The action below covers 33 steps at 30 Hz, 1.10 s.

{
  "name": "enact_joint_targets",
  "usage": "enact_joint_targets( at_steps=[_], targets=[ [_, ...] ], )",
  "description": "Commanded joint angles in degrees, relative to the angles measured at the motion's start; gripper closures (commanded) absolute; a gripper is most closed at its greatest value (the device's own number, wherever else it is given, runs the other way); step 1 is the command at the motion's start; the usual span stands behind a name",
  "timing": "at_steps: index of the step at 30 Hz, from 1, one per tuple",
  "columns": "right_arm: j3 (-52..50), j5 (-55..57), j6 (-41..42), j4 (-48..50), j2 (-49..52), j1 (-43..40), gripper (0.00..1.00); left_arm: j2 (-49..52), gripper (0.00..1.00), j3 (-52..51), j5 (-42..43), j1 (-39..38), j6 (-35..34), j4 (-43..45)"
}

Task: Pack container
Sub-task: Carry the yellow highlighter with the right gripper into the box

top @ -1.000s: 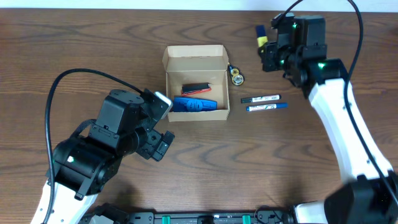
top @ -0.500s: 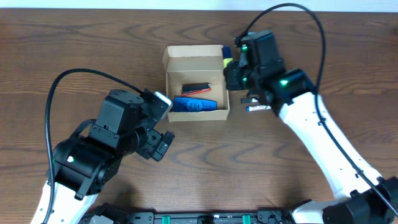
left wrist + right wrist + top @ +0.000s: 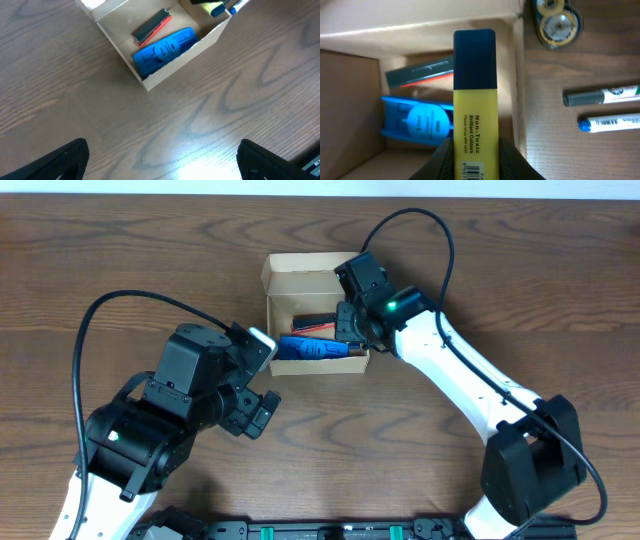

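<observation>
Yellow highlighter (image 3: 474, 100) with a dark blue cap sits clenched between the fingers of the right end effector (image 3: 476, 161), cap pointing forward, away from the wrist. Directly below lies the open container (image 3: 300, 280), and the pen hangs over its right-hand part, close to the side wall. That is the main risk, I judge: released a little off to that side, the pen could strike the rim and roll out onto the tabletop (image 3: 225, 110). Left of the pen, a blue case (image 3: 417, 122) and a red-and-black item (image 3: 420, 75) already cover much of the floor, so it may land across them and foul the flap lid. Beyond the wall, a round tape-like thing (image 3: 559, 22) and two markers (image 3: 602, 95) wait outside. Far off, the left end effector (image 3: 165, 160) hovers spread wide, holding nothing, so a knock could shift the unbraced box
</observation>
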Motion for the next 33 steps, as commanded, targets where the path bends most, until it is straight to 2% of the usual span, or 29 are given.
enact_joint_targets(
  at_steps=[1,23,31,33],
  targets=[
    [0.15,1.18,1.77,-1.11,0.94,0.81,0.93,0.04,0.05,0.68,0.15,0.22,-0.42,-0.13],
    [0.15,3.98,1.73,-1.42,0.94,1.20,0.89,0.04,0.05,0.68,0.15,0.22,-0.42,-0.13],
    [0.15,4.07,1.70,-1.22,0.94,1.92,0.83,0.04,0.05,0.68,0.15,0.22,-0.42,-0.13],
    [0.15,4.15,1.70,-1.25,0.94,1.92,0.78,0.04,0.05,0.68,0.15,0.22,-0.42,-0.13]
  ],
)
